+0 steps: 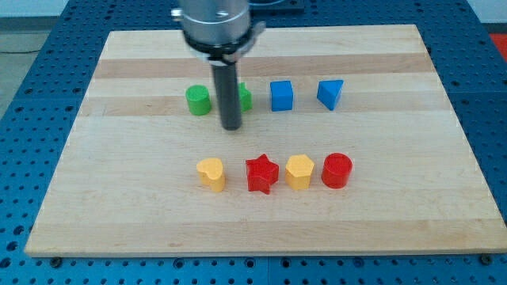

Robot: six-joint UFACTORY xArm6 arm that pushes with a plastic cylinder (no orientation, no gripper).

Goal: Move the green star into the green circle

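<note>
Green star (245,98), half hidden behind my tip (231,127) near the board's (119,198) top edge, sits just right of the green circle (198,100), so the rod, which holds nothing, should go round its right side and push left gently.

Pale striped wooden board (380,206) on blue perforated table (24,71); green cylinder block (198,100), green star block (245,98), blue cube (281,96), blue triangular block (331,93), yellow heart block (211,173), red star block (261,174), yellow hexagonal block (299,172), red cylinder block (337,170); dark rod tip (230,127).
</note>
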